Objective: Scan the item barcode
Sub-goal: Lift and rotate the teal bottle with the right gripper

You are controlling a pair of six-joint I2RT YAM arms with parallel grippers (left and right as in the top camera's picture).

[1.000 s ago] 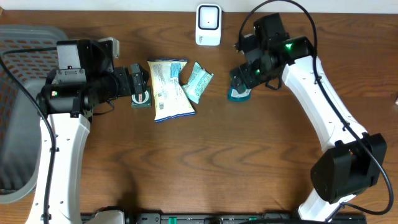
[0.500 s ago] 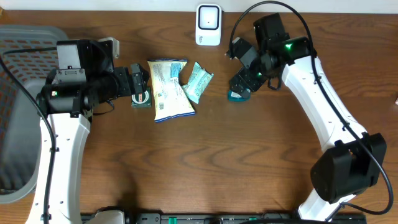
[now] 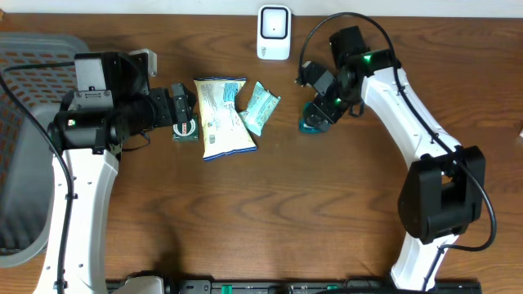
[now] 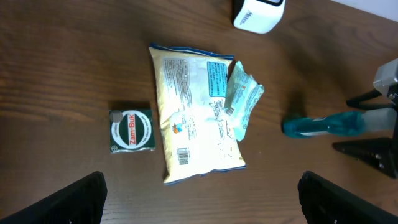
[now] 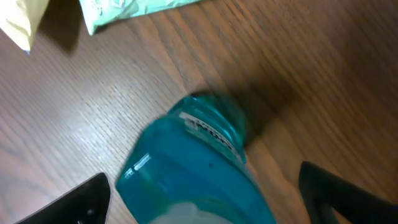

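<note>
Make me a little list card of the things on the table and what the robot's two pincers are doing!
scanner: white, at the far edge of the table
snack bag: biggest thing, in the middle
green packet: lies over the snack bag's right edge
green box: left of the snack bag
bottle: teal, right of the packets
left pincer: open, holding nothing
right pincer: open, one finger on each side of the bottle
basket: grey, far left

The table (image 3: 270,212) is dark brown wood with a streaked grain. The bottle (image 5: 193,168) is translucent teal-blue. The large packet (image 4: 193,124) is pale cream with a blue panel and a black barcode, and the small pouch (image 4: 241,102) is mint green. The little box (image 4: 131,130) is dark green with a round white label, the scanner (image 3: 274,33) is white, and the basket (image 3: 24,139) is grey mesh.
</note>
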